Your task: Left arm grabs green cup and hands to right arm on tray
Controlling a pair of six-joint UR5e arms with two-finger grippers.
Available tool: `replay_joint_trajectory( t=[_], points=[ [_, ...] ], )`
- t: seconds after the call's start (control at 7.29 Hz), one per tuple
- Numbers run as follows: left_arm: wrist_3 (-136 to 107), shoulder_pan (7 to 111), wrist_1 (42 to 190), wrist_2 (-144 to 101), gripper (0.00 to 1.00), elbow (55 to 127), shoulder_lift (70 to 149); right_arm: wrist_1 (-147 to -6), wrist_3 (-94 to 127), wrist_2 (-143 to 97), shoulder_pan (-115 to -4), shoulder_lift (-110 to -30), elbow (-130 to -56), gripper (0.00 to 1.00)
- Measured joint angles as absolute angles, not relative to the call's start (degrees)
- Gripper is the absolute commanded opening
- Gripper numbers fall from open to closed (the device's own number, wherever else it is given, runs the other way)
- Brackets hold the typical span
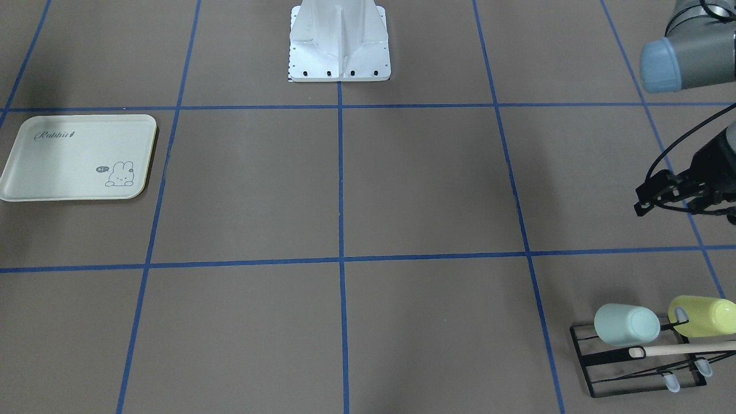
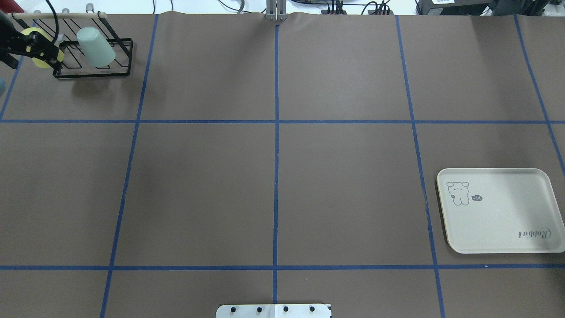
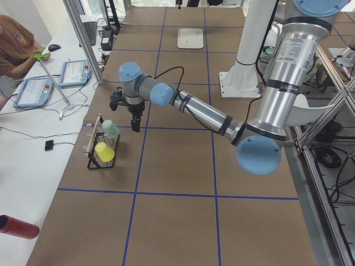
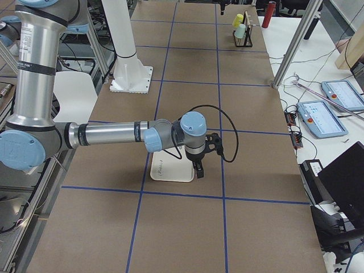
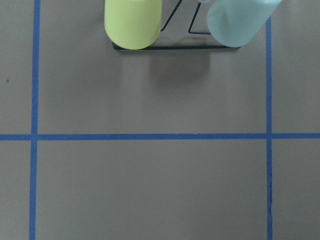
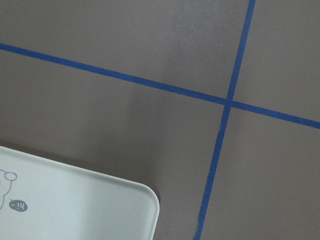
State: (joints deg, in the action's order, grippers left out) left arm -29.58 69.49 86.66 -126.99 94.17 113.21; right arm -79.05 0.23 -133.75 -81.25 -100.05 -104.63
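Observation:
The pale mint green cup (image 1: 627,325) sits tilted on a black wire rack (image 1: 582,349) at the table's far left corner. It also shows in the overhead view (image 2: 96,46) and at the top of the left wrist view (image 5: 237,22). My left gripper (image 1: 639,200) hovers above the table just short of the rack, with its jaws apart and empty. The cream Rabbit tray (image 2: 507,221) lies flat and bare on the right side. My right gripper (image 4: 200,168) hangs over the tray's edge. It shows only in the exterior right view, and it is open.
A yellow-green cup (image 1: 704,316) sits on the same rack beside the green one, partly behind my left gripper in the overhead view. A wooden rod (image 1: 684,349) runs along the rack. The robot base (image 1: 339,52) stands mid-table. Blue tape lines grid the brown table.

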Motion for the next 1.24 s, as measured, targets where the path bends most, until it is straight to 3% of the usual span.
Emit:
replay_joint_trajectory(
  t=[0.41, 1.24],
  points=[
    [-30.6, 67.52, 96.66, -125.06, 1.0, 82.32, 118.43, -78.37, 0.62, -133.88, -80.57, -100.02, -104.59, 1.0],
    [-31.46, 66.61, 102.92, -124.81, 0.98, 68.19, 126.55, -78.37, 0.7, -133.67, -80.29, -99.92, -104.51, 1.0]
  ],
)
